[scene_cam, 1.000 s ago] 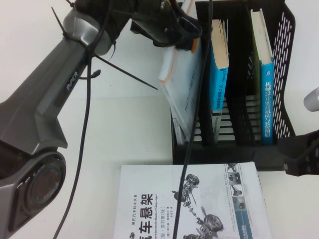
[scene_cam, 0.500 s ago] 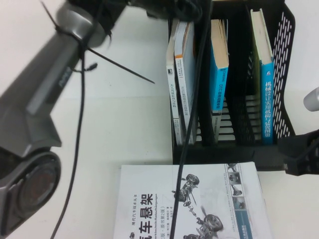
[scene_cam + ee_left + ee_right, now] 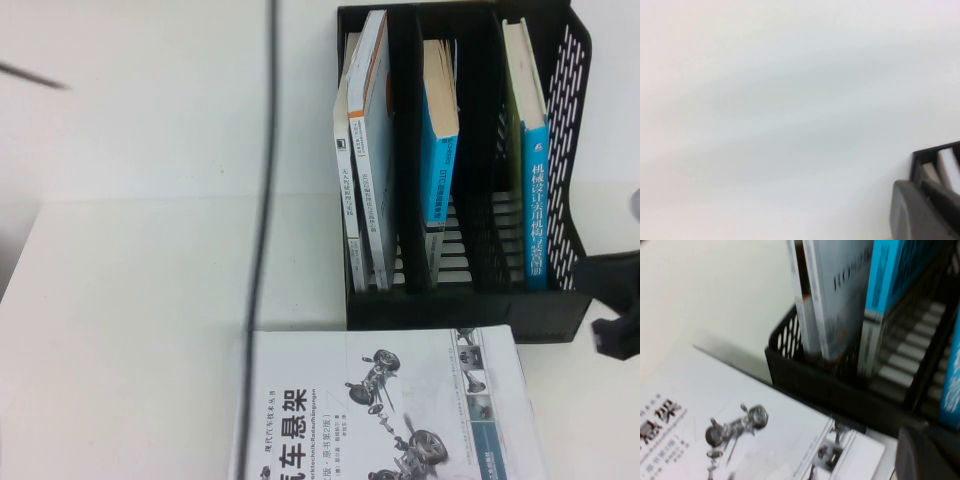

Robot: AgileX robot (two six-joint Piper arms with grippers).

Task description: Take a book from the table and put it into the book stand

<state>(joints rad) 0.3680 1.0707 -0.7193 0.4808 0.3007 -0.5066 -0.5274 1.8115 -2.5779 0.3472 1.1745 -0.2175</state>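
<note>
The black perforated plastic book stand (image 3: 560, 150) stood at 1 o'clock on the white tabletop (image 3: 150, 320). Its leftmost compartment held two white paperback books (image 3: 368, 150) upright, spines outward, presumably for support against the divider. A large white illustrated book (image 3: 380, 420) lay flat at 6 o'clock. The left gripper (image 3: 925, 210) faced the pale wall; the right gripper (image 3: 615, 300) hung at 3 o'clock. Both grippers' fingers were closed, holding nothing.

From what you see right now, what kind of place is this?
Probably a lab desk set up like an office: a white table, a black book stand holding engineering books, one vehicle book lying flat. Right gripper waits beside it; left gripper is away.
</note>
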